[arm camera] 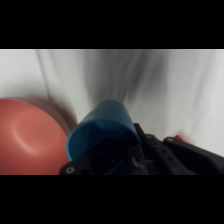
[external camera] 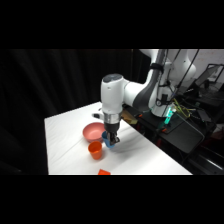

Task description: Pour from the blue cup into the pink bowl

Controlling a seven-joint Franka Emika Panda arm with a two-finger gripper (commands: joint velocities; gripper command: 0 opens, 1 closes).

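Note:
The blue cup (external camera: 107, 143) is close to the table just right of the pink bowl (external camera: 93, 131) and an orange cup, with my gripper (external camera: 111, 142) coming down on it from above and shut on it. In the wrist view the blue cup (arm camera: 102, 129) fills the centre, its open mouth facing the camera. The gripper's black linkage (arm camera: 150, 157) covers its near rim, and the fingertips are hidden. The pink bowl (arm camera: 27, 142) lies just left of the cup, and what shows of its inside looks bare.
An orange cup (external camera: 95, 150) stands upright just in front of the blue cup. A small red-orange object (external camera: 104, 172) lies at the table's near edge. The white tablecloth (external camera: 65, 135) is wrinkled. Dark equipment crowds the right side beyond the table.

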